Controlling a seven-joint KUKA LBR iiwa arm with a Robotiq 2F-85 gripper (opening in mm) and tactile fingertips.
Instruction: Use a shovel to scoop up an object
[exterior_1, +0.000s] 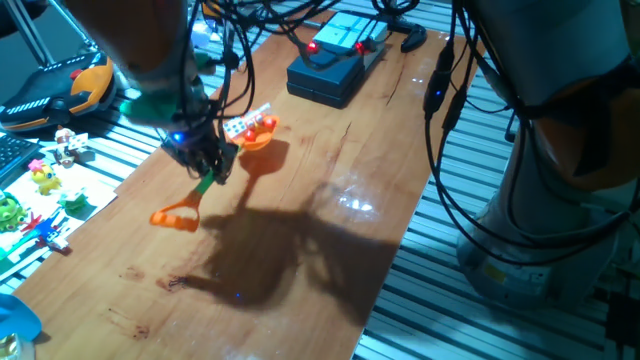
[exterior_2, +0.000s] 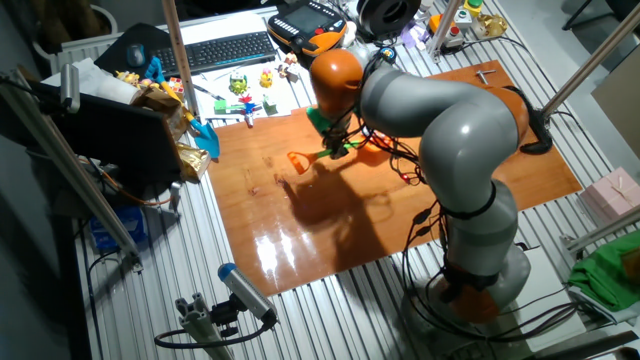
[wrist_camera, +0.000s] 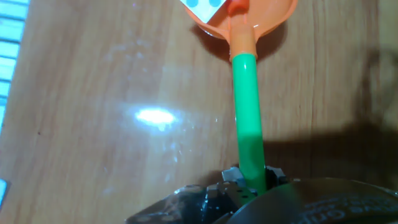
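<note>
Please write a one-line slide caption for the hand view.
Jaws clamp the bright green shaft of the long plastic toy shovel; small white dotted cube rests on its orange blade.

Glossy plastic shovel (wrist_camera: 247, 118) over smooth, shiny wooden table (wrist_camera: 93, 93).

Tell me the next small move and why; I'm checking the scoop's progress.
Probably a slow, level lowering. The gripper clamps the green shaft of the shovel, and the die seems to sit on the orange blade already, so tilting could roll it off.
</note>
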